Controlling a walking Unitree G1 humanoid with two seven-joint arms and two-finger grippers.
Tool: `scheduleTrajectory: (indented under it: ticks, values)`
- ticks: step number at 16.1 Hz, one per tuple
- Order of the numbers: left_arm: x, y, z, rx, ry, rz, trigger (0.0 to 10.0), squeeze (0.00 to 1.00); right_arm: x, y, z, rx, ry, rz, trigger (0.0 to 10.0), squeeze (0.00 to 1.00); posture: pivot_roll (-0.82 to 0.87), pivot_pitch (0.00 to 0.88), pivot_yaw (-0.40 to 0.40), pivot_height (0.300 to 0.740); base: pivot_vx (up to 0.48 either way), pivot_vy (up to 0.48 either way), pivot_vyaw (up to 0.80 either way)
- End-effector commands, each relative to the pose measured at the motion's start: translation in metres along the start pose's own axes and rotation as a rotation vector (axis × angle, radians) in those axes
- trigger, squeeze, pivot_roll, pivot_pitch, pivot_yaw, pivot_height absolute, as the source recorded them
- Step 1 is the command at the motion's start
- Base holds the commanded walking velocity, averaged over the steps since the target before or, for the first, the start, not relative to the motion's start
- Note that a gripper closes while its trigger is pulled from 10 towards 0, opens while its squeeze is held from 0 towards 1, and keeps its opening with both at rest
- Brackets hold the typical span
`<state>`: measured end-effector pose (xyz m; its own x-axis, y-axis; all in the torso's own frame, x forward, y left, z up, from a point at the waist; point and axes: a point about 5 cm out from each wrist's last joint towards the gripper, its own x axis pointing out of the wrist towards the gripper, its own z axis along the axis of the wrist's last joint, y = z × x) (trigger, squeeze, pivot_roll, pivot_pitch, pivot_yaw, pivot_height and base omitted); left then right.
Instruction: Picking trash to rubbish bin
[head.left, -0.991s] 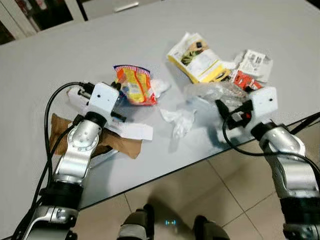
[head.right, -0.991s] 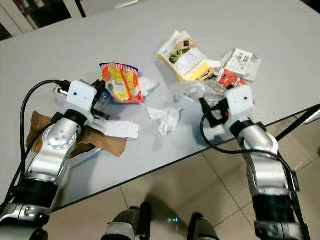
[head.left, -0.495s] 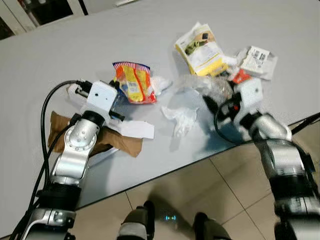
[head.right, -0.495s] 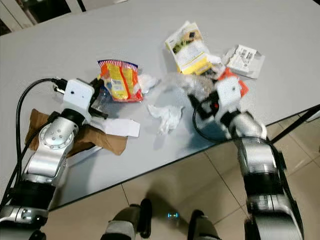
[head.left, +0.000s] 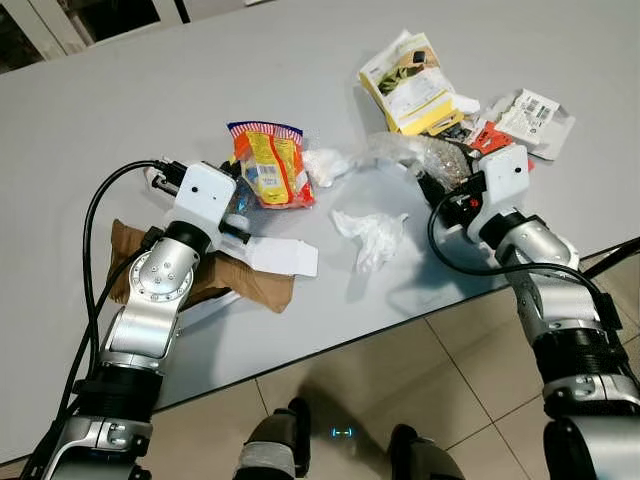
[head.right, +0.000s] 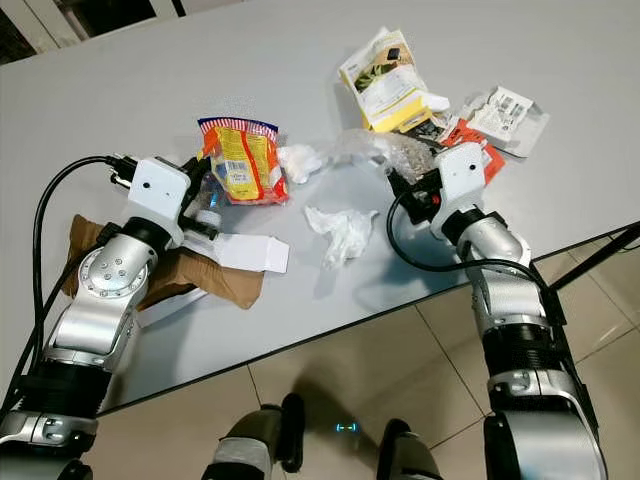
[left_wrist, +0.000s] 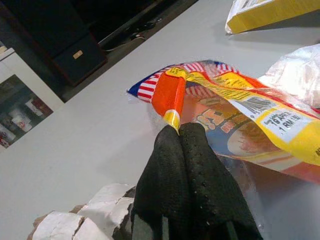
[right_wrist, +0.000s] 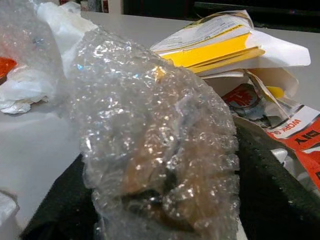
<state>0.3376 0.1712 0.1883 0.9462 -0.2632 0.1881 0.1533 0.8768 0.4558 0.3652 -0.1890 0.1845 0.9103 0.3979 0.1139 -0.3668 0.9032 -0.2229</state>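
An orange and yellow snack bag (head.left: 268, 168) lies on the grey table (head.left: 120, 110). My left gripper (left_wrist: 177, 131) is shut on its near striped corner, and in the left eye view the left gripper (head.left: 236, 200) sits at the bag's left edge. A wad of clear bubble wrap (head.left: 425, 160) lies to the right. In the right wrist view the bubble wrap (right_wrist: 155, 140) sits between the spread black fingers (right_wrist: 272, 192). My right gripper (head.left: 433, 190) is open around it.
A crumpled white tissue (head.left: 370, 232) lies mid-table, with another (head.left: 325, 165) beside the snack bag. A yellow packet (head.left: 410, 85), a red wrapper (head.left: 490, 138) and a white label pack (head.left: 540, 110) lie behind. A brown paper bag (head.left: 250, 285) with a white card (head.left: 285, 258) lies under my left arm. The table edge (head.left: 400, 320) runs near the tiled floor.
My right arm has reached forward from the table edge into the bubble wrap. The left arm stayed at the snack bag. The camera shifted slightly.
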Motion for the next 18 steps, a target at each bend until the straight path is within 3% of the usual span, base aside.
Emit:
scheduleTrajectory:
  ticks: [1, 14, 18]
  values:
    - [-0.004, -0.001, -0.002, 0.0, 0.008, -0.002, 0.0, 0.0, 0.0, 0.001, -0.004, 0.005, 0.006, -0.006, 0.0, 0.0, 0.33, 0.273, 0.094, 0.74, 0.0, 0.0, 0.0]
    - [-0.001, -0.009, -0.001, -0.017, 0.002, -0.009, 0.0, 0.0, -0.001, -0.005, 0.012, -0.037, -0.106, -0.078, 0.0, 0.0, 0.31, 0.257, 0.085, 0.74, 0.0, 0.0, 0.0]
    - [0.001, -0.014, -0.001, -0.033, -0.006, -0.003, 0.0, 0.0, -0.007, -0.015, 0.036, -0.092, -0.204, -0.156, 0.0, 0.0, 0.3, 0.24, 0.074, 0.74, 0.0, 0.0, 0.0]
